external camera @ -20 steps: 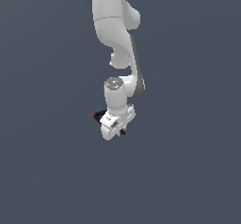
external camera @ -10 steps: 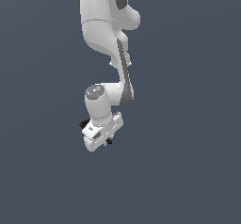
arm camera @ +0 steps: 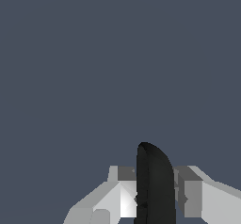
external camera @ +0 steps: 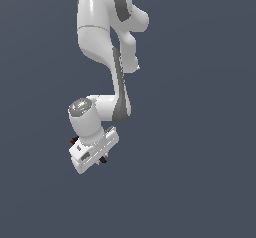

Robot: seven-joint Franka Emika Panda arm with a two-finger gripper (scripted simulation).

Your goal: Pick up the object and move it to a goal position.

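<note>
Since the earlier frames, the arm (external camera: pixel 107 57) has swung toward seven o'clock in the exterior view, carrying the gripper (arm camera: pixel 153 195) lower and toward that view's left. Its fingers (arm camera: pixel 190 195) press narrowly against the black object (arm camera: pixel 153 185), which stands upright between them, held above the plain grey ground (external camera: pixel 200 182).
</note>
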